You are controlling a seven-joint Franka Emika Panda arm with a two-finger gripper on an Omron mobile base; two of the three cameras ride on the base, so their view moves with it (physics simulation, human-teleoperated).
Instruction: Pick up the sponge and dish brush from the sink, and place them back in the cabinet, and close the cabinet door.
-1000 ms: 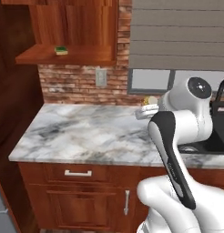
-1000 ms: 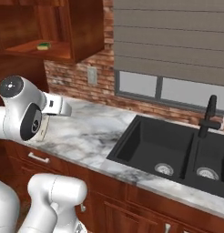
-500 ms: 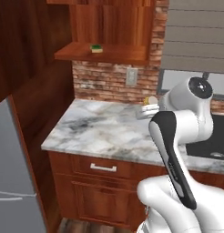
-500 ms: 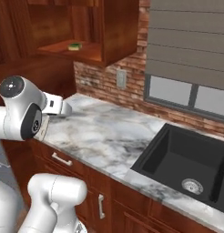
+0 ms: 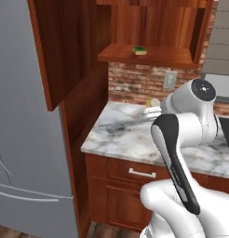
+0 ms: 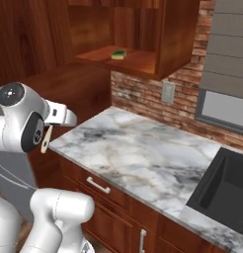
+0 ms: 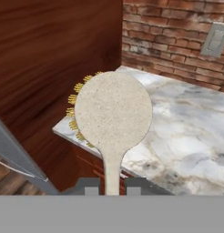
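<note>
The cream dish brush (image 7: 114, 111) stands upright in my gripper (image 7: 112, 184), which is shut on its thin handle. The brush (image 6: 45, 140) hangs at the hand over the counter's left end, and its pale head (image 5: 154, 102) shows beside the white wrist. The green and yellow sponge (image 5: 140, 49) lies on the inner shelf of the open cabinet (image 5: 149, 56), also the sponge (image 6: 118, 54) on that shelf (image 6: 128, 62). The cabinet door (image 5: 65, 46) stands swung open to the left. The black sink (image 6: 227, 190) lies at the far right.
A marble counter (image 6: 143, 153) runs under the cabinet, with drawers (image 5: 142, 173) below it. A grey fridge (image 5: 28, 139) stands to the left of a tall wooden side panel. A brick wall with an outlet (image 7: 216, 40) backs the counter.
The base has driven left, so the whole scene has slid right: the sink moved to the edge and the fridge and open door came into view. The gripper still holds the brush.
</note>
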